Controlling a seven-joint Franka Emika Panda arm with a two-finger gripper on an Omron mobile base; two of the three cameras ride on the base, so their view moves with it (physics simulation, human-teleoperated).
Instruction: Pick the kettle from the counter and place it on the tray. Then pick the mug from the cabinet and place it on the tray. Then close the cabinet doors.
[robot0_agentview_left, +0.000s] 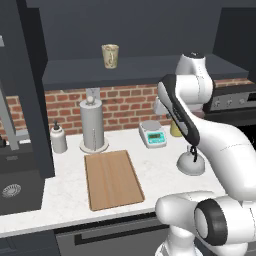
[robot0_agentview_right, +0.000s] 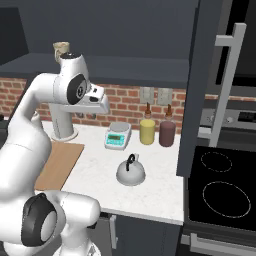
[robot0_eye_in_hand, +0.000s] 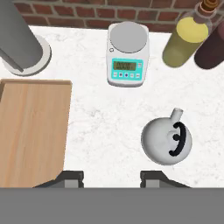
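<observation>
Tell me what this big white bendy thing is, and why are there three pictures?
It's a robot arm in a pretend computer kitchen. Two cameras look over its left and right shoulders. The third sits on its hand, looking down. The gripper, its two-finger claw, is open and holds nothing. On the white counter stand a grey kettle, a wooden tray with nothing on it, a small scale, a paper-towel roll and bottles. A mug waits in the open cabinet.
</observation>
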